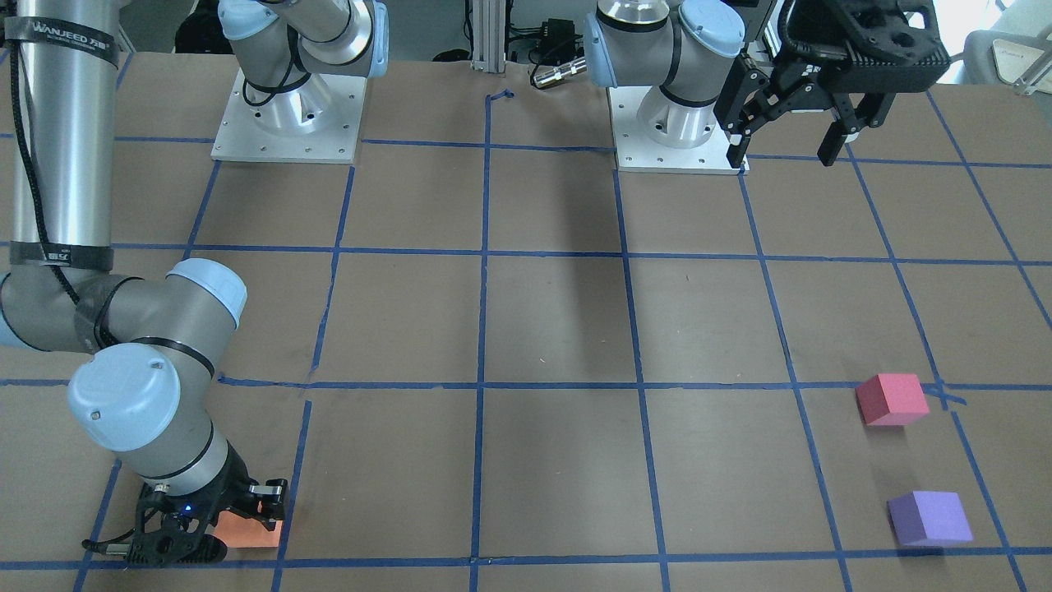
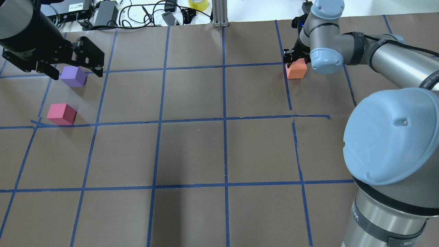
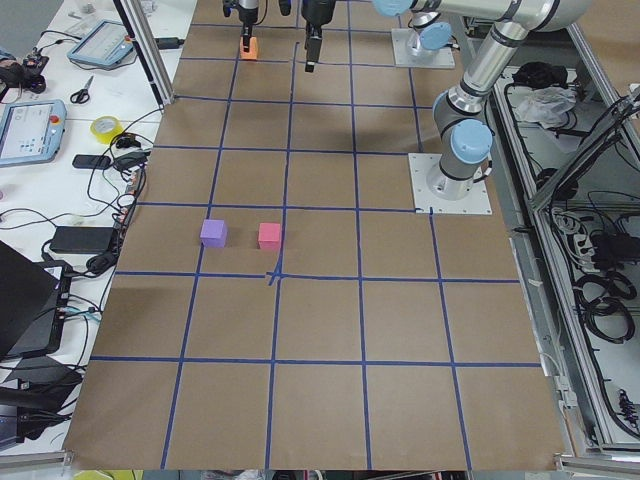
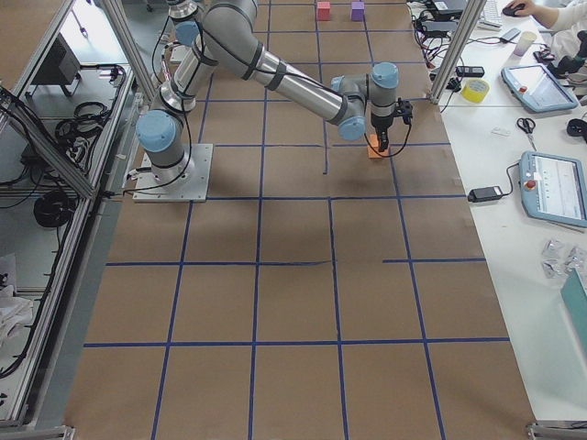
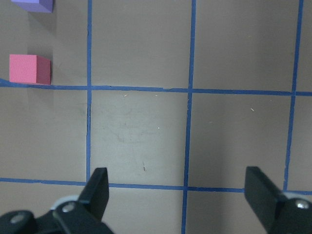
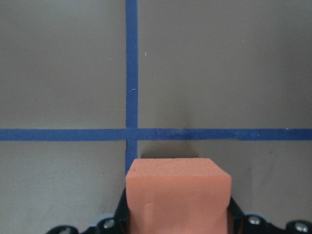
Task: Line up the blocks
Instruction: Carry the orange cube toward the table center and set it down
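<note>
My right gripper (image 1: pixel 246 526) is shut on the orange block (image 1: pixel 253 533) at or just above the table, near a blue tape crossing. The block fills the space between the fingers in the right wrist view (image 6: pixel 178 195) and also shows in the overhead view (image 2: pixel 296 69). The pinkish-red block (image 2: pixel 61 114) and the purple block (image 2: pixel 72 77) sit side by side on the table at the far left, a small gap between them. My left gripper (image 1: pixel 785 148) is open and empty, raised high above the table; both blocks show at the top left of its wrist view, pinkish-red (image 5: pixel 29 69) and purple (image 5: pixel 31 5).
Brown paper with a blue tape grid (image 2: pixel 224 118) covers the table. The two arm bases (image 1: pixel 288 123) (image 1: pixel 678 131) stand on the robot's side. Cables, a tape roll and an aluminium post (image 2: pixel 219 13) lie beyond the far edge.
</note>
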